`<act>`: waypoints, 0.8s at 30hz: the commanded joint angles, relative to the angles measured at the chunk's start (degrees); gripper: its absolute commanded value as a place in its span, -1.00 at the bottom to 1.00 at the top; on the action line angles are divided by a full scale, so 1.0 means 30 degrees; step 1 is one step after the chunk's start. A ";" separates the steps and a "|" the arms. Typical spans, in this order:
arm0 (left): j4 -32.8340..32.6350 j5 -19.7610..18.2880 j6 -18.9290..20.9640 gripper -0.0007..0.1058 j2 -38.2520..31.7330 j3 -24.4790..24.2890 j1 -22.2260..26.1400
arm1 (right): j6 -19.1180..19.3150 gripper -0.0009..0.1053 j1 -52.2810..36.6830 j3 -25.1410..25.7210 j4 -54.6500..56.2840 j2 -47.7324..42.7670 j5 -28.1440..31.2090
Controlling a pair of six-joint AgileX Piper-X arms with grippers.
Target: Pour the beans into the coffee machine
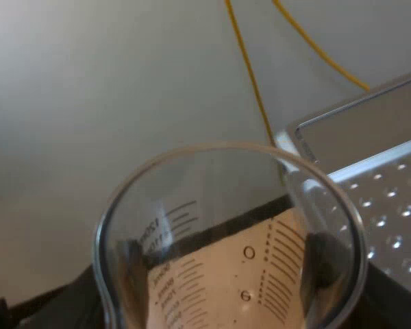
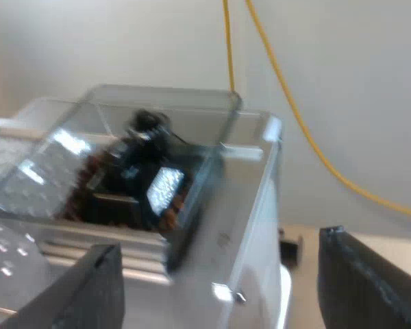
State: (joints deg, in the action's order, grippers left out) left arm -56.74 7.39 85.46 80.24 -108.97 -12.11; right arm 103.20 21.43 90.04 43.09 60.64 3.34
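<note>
- My left claw [image 1: 226, 271] grips the measuring glass [image 1: 226, 205], held up just beside the espresso machine [image 1: 383, 219] and its perforated top. I see no beans in the glass.
- My right claw [image 2: 219, 247] is wide and empty, facing the bean hopper [image 2: 157, 130]. Brown beans [image 2: 89, 179] lie inside it.
- Risks, as I judge them: the rim knocks the machine's edge, or the slick glass slips in my grip.

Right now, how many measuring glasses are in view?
1. The measuring glass is held in the left gripper, beside the coffee machine, near its top. Others may be hidden from these views.
</note>
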 commanded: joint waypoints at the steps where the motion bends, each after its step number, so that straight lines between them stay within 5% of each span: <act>1: -0.0024 -0.0276 0.0451 -0.44 -0.0625 0.0264 0.0784 | 0.0199 0.18 -0.0953 0.0132 0.0961 -0.0077 -0.0840; 8: 0.0006 -0.1359 0.1070 -0.44 -0.2552 0.2903 0.2487 | 0.0858 0.18 -0.2631 0.0132 0.2113 -0.0077 -0.1700; 15: 0.1331 -0.2227 0.1064 -0.44 -0.5117 0.6903 0.3934 | 0.1198 0.18 -0.5471 0.0132 0.3452 -0.0077 -0.4639; 24: 0.2482 -0.3302 0.2185 -0.44 -0.8811 1.1735 0.5477 | 0.1671 0.18 -0.6643 0.0093 0.4243 -0.0384 -0.4598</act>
State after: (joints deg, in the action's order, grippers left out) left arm -50.35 -1.90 90.91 54.70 -73.93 4.22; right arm 107.33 1.74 90.04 55.50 60.55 -9.78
